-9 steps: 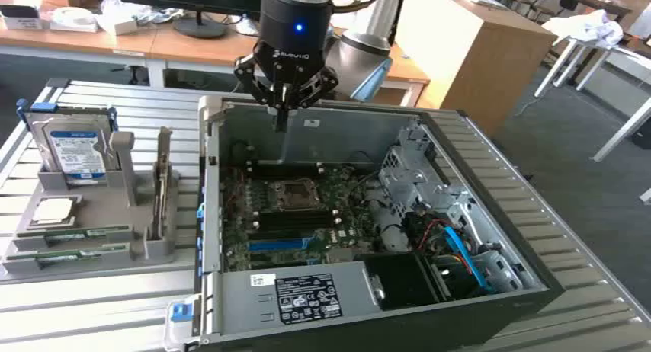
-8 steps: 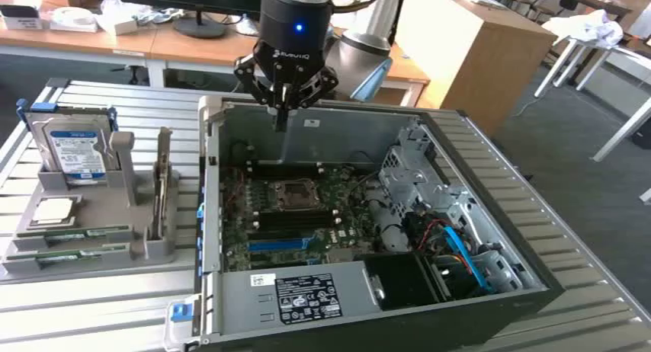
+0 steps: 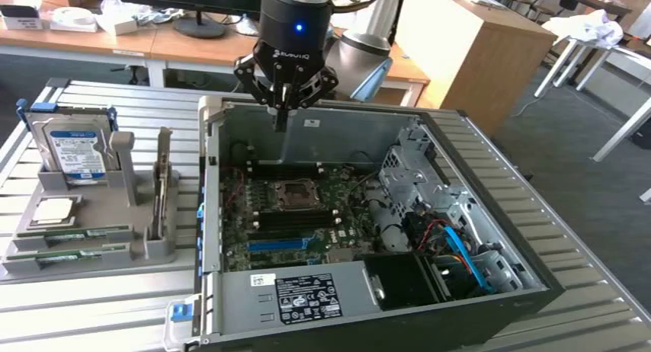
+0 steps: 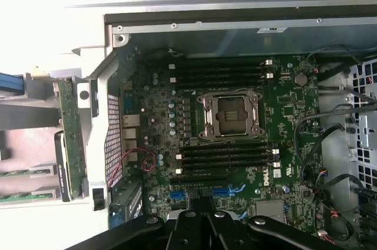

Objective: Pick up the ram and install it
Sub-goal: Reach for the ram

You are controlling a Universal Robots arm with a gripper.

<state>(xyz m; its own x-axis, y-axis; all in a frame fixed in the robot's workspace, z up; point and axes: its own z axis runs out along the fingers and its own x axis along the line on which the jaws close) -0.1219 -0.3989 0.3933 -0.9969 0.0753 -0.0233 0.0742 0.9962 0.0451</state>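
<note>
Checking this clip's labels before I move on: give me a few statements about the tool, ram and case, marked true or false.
1. The tool is shut and empty. True.
2. Two ram sticks lie in the tray. True.
3. The tool hangs over the tray. False: it hangs over the open case.
4. The hard drive lies flat inside the case. False: it stands upright in the tray.
</note>
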